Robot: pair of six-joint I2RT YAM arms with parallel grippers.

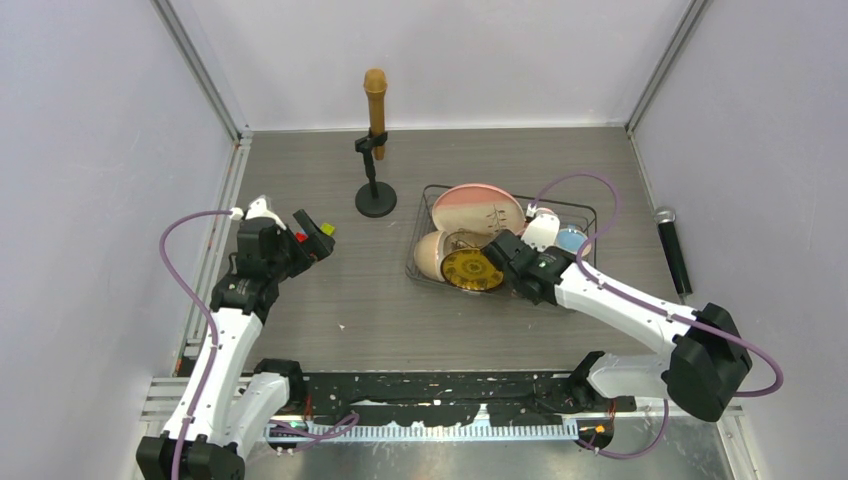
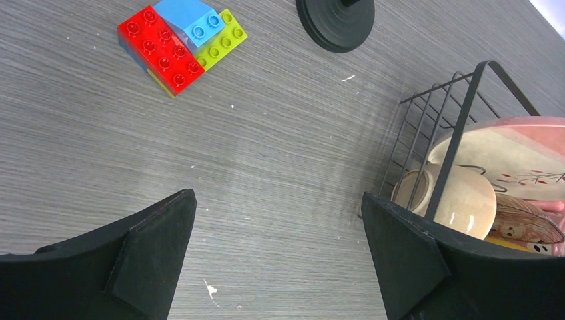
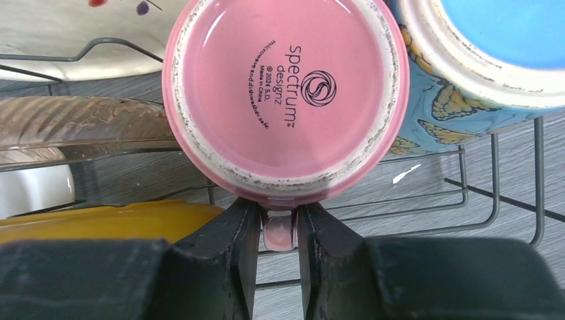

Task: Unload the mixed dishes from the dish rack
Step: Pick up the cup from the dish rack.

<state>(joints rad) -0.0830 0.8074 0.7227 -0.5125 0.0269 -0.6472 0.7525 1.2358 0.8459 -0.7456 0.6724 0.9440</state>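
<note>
Right wrist view, foreground: your right gripper (image 3: 278, 215), fingers drawn in tight on the handle (image 3: 278, 237) of a pink mug (image 3: 283, 93). The mug stands upside down in the dish rack (image 3: 496, 200), its stamped base toward the lens.

From the mug outward:
- 2 o'clock: a blue butterfly mug (image 3: 466, 67), just beside it.
- 8 o'clock: a yellow plate (image 3: 100, 220).
- 9 o'clock: a brownish bowl (image 3: 80, 127).
- 10 o'clock: a large pale plate (image 3: 60, 27).

Overhead, the rack lies at 3 o'clock of the table (image 2: 233, 167) middle. Your left gripper (image 2: 276, 220) hangs at 9 o'clock above bare tabletop, spread wide and empty, with toy blocks (image 2: 176, 43) at its 1 o'clock.

Step in hand, by judgement: the grasp on this mug, with no dish yet set out on the table. Next you need a straight lift that clears the rack's wire and the neighbouring mug, then a carry to open table. The narrow hold on the handle may let the mug swing.
</note>
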